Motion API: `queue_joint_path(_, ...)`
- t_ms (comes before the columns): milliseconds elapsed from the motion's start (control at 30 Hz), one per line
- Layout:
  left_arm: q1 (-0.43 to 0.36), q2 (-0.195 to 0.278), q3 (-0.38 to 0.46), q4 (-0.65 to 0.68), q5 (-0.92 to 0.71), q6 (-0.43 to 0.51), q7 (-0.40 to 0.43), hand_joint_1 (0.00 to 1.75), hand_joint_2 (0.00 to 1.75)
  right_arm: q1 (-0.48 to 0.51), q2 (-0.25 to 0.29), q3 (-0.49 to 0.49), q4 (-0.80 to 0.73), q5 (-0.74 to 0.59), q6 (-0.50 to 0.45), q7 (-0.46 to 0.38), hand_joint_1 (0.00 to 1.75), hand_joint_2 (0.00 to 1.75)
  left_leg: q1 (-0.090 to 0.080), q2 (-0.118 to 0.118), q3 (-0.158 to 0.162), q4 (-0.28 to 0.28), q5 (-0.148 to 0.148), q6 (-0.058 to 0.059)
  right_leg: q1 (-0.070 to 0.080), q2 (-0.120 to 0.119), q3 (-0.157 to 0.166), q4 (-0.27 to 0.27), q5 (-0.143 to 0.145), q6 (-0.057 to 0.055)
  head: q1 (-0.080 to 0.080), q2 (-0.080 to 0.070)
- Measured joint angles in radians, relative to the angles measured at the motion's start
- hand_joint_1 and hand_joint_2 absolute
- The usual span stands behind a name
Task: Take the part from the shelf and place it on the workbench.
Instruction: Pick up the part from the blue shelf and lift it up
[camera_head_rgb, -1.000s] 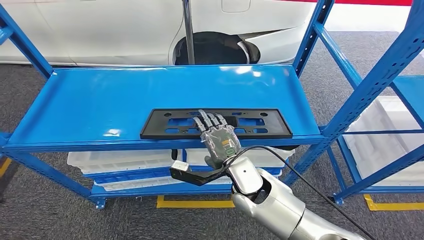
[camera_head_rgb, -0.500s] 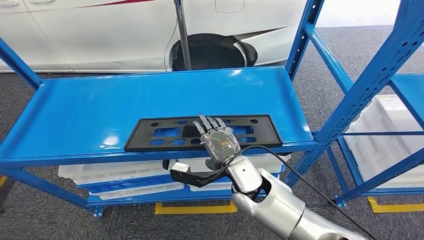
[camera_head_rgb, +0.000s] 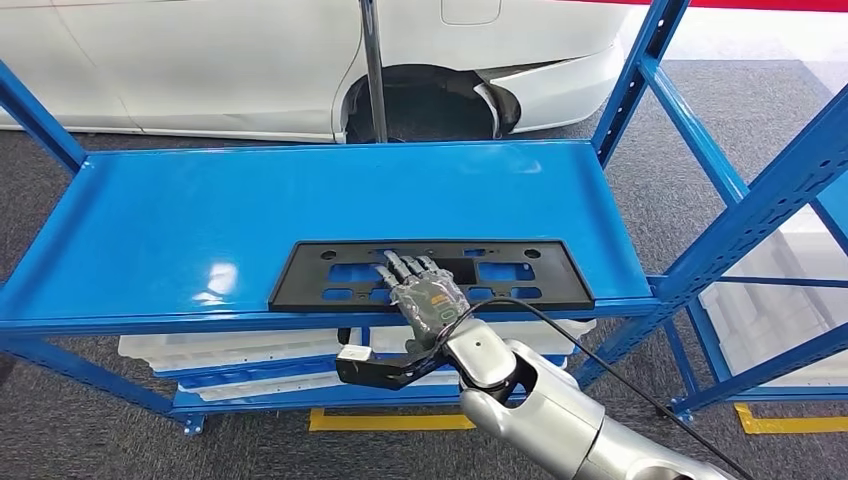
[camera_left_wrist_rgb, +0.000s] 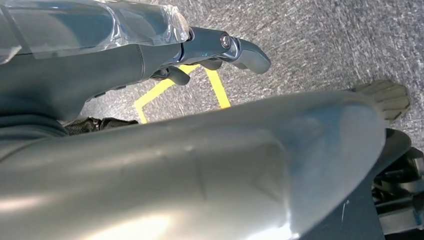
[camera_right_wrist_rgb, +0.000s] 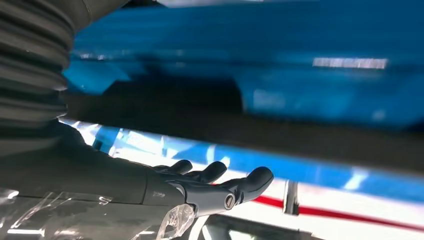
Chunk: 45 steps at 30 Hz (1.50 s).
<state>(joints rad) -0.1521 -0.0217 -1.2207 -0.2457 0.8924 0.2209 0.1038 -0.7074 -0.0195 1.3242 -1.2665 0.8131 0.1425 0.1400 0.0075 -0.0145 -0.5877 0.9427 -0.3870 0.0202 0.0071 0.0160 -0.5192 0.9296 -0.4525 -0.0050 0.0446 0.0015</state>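
A flat black part (camera_head_rgb: 520, 285) with several cut-outs lies along the front edge of the blue shelf (camera_head_rgb: 200, 210). My right hand (camera_head_rgb: 425, 298) reaches in from below, its fingers stretched out flat over the middle of the part's front edge, holding nothing. In the right wrist view the right hand (camera_right_wrist_rgb: 200, 185) has its fingers spread just off a dark blurred band under the blue shelf board. My left hand (camera_left_wrist_rgb: 150, 55) hangs over grey carpet with its fingers stretched out and nothing in it.
Blue shelf uprights (camera_head_rgb: 760, 190) stand to the right. White bins (camera_head_rgb: 220, 350) sit on the lower shelf, another white bin (camera_head_rgb: 790, 300) at the far right. A white car (camera_head_rgb: 200, 60) is behind the shelf. Yellow tape (camera_head_rgb: 390, 420) marks the floor.
The head camera has shifted, so the whole picture moved. My right hand stays over the middle of the part's front edge, fingers still stretched out.
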Motion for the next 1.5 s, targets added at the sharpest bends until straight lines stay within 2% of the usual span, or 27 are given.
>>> queue_joint_path(100,0.0,0.0,0.0,0.0,0.003,0.0,0.0,0.0,0.0,-0.001,0.002,0.009,0.006,-0.038,0.033,0.01,0.0,1.75,-0.002,0.0,0.0,0.001,0.0,0.001,-0.003,0.0,0.0,-0.001,-0.001,0.02,0.0,0.0)
queue_joint_path(133,0.0,0.0,0.0,0.0,0.004,0.0,0.0,0.0,0.0,-0.003,0.002,0.012,0.008,-0.05,0.044,0.018,0.0,1.75,-0.002,0.0,0.001,0.001,0.0,0.001,-0.004,0.0,0.001,-0.001,-0.001,0.023,0.0,0.0)
queue_joint_path(333,0.001,0.0,0.0,0.0,0.006,0.001,-0.003,0.0,0.0,-0.028,0.005,0.029,0.029,-0.096,0.073,0.058,0.0,1.75,0.0,0.0,0.005,0.0,0.0,0.001,-0.002,0.0,0.004,0.0,0.0,0.024,-0.001,0.0)
queue_joint_path(667,0.002,0.0,0.0,0.0,0.013,0.002,-0.011,0.0,0.0,-0.038,0.01,0.032,0.061,-0.113,0.034,0.081,0.0,1.75,0.002,0.0,0.008,-0.003,0.002,-0.001,0.0,0.0,0.006,0.0,-0.001,0.023,-0.001,0.0)
queue_joint_path(800,0.003,0.0,0.0,0.0,0.017,0.003,-0.012,0.0,1.75,-0.038,0.01,0.032,0.068,-0.116,0.015,0.089,0.0,1.75,0.002,0.0,0.008,-0.003,0.002,-0.001,0.0,0.0,0.006,0.0,-0.001,0.023,-0.001,0.0)
queue_joint_path(1000,0.006,0.0,0.0,0.0,0.017,0.004,-0.013,0.0,1.75,-0.038,0.013,0.03,0.079,-0.107,-0.025,0.119,0.0,1.75,0.002,0.0,0.008,-0.003,0.002,-0.001,0.0,0.0,0.006,0.0,-0.001,0.023,-0.001,0.0)
queue_joint_path(1067,0.008,0.0,0.0,0.0,0.017,0.004,-0.013,0.0,0.87,-0.038,0.013,0.029,0.082,-0.104,-0.029,0.122,0.0,1.75,0.002,0.0,0.008,-0.003,0.002,-0.001,-0.001,0.0,0.006,0.0,-0.001,0.023,-0.001,0.0)
queue_joint_path(1133,0.009,0.0,0.0,0.0,0.018,0.004,-0.013,0.0,0.0,-0.038,0.015,0.027,0.086,-0.104,-0.031,0.125,0.87,1.75,0.002,0.0,0.008,-0.003,0.002,0.0,-0.001,0.0,0.006,0.0,-0.001,0.023,-0.001,0.0)
queue_joint_path(1200,0.01,0.0,0.0,0.0,0.02,0.004,-0.013,0.0,0.0,-0.037,0.017,0.026,0.09,-0.108,-0.036,0.13,1.75,1.75,0.002,0.0,0.008,-0.003,0.002,-0.001,-0.001,0.0,0.005,0.0,-0.001,0.023,-0.001,0.0)
queue_joint_path(1500,0.013,0.0,0.0,0.0,0.022,0.004,-0.014,0.0,0.0,-0.035,0.023,0.016,0.105,-0.119,-0.048,0.14,1.75,1.75,0.002,0.001,0.008,-0.003,0.002,-0.001,0.0,0.0,0.005,0.0,-0.001,0.023,-0.001,0.0)
